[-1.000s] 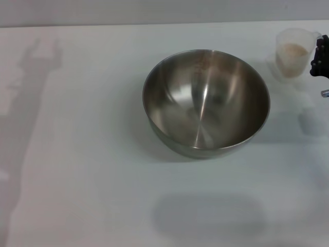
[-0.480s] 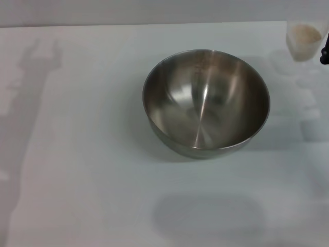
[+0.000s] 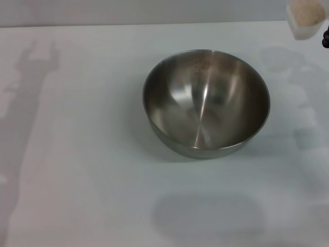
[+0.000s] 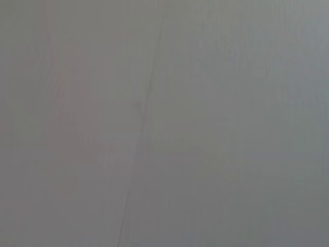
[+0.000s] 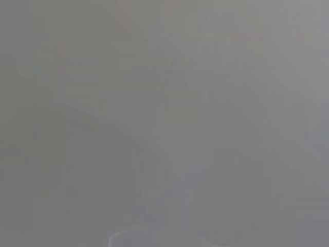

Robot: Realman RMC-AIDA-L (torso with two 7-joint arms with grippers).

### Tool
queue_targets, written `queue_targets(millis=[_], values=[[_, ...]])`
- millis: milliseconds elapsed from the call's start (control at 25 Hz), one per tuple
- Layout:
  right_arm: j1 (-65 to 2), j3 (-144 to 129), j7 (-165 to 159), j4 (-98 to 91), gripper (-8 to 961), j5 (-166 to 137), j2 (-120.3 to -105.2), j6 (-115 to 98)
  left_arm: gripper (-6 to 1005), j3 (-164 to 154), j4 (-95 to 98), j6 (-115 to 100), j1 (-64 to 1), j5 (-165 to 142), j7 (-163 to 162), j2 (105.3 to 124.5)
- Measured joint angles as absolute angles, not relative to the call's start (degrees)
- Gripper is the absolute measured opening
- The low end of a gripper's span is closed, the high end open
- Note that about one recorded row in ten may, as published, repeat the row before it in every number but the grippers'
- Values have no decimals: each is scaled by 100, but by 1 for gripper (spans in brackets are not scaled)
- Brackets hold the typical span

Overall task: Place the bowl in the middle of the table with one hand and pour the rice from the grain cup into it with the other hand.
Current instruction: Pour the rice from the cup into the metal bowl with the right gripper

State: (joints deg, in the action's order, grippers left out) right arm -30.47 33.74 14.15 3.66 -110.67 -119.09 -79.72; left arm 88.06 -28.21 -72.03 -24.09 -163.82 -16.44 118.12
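Compared with a second ago, the grain cup (image 3: 306,19) is found higher and farther toward the far right corner of the head view, lifted clear of the desk (image 3: 77,154); only a faint shadow is left where it stood. The rice (image 3: 307,11) is seen as a pale heap inside it. The bowl (image 3: 206,103) is unchanged, upright near the middle of the desk, well apart from the cup. The cup is cut off by the frame's top edge. Only a dark sliver of the right hand (image 3: 325,38) is seen beside the cup at the right edge; the hand is clenched. The left hand is not seen. Both wrist views are filled with featureless grey.
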Motion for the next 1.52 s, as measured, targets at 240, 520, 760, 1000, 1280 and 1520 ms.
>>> queue_targets(millis=[240,520,760,1000,1280,1520], values=[[-3072,3142,1542,432,7,-11074,-11909,-8172,473,8807,-2821,-7170,-2400,-16383,-1644,11824],[-3102,2806,2233,674,7,-11080,-11909,-8243,473,8807,-2821,-7143,-2399,-16379,-1647,11840],[-3096,2587,2848,768,8,-11083,-11911,-8314,473,8807,-2821,-7113,-2399,-16376,-1753,11839],[-3061,2362,3670,910,8,-11083,-11920,-8403,473,8807,-2821,-6962,-2406,-16374,-1764,11833],[-3024,2090,4982,1081,8,-11084,-11929,-8460,472,8853,-2824,-6953,-2396,-16373,-1766,11830],[-3014,1966,5980,1132,8,-11083,-11934,-8526,472,8925,-2824,-6935,-2408,-16374,-1768,11829]])
